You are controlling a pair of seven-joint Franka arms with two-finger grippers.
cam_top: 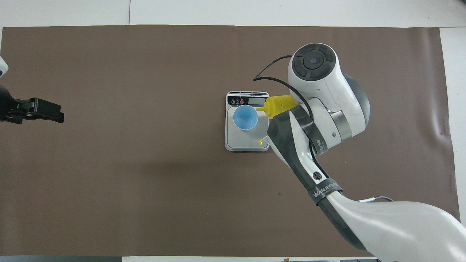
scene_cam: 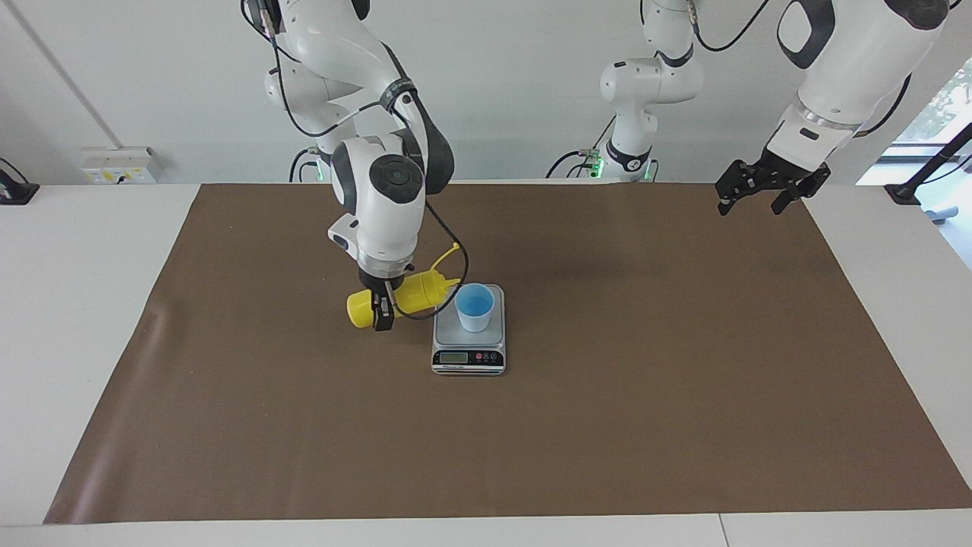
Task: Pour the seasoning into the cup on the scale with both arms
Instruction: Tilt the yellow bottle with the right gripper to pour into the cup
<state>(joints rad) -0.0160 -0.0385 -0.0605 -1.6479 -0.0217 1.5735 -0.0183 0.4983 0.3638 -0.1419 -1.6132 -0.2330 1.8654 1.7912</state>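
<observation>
Risk, spill: I judge the bottle (scene_cam: 414, 295) could drop seasoning on the scale (scene_cam: 468, 357) instead of in the cup (scene_cam: 474, 307); its nozzle points at the cup's rim from the side, and I cannot tell whether the tip is over the opening or just short of it
Risk, tip-over: the cup is small and stands free on the platform; I think a nudge from the nozzle would knock or slide it
Risk, strap: the loose cap strap hangs by the bottle, and I judge it may drag across the platform and upset the reading
Risk, slip: the bottle lies nearly level in the grip, held around its body near the base; I expect a squeeze there may turn it in the fingers
Right gripper (scene_cam: 383, 310): clenched on the bottle, held in the air beside the scale, toward the right arm's end
Left gripper (scene_cam: 763, 190): released, fingers spread, holding nothing, waiting over the mat's (scene_cam: 683, 395) edge at the left arm's end
Cup: upright on the scale's platform, in the part nearer the display
Scale: on the mat near the table's middle
</observation>
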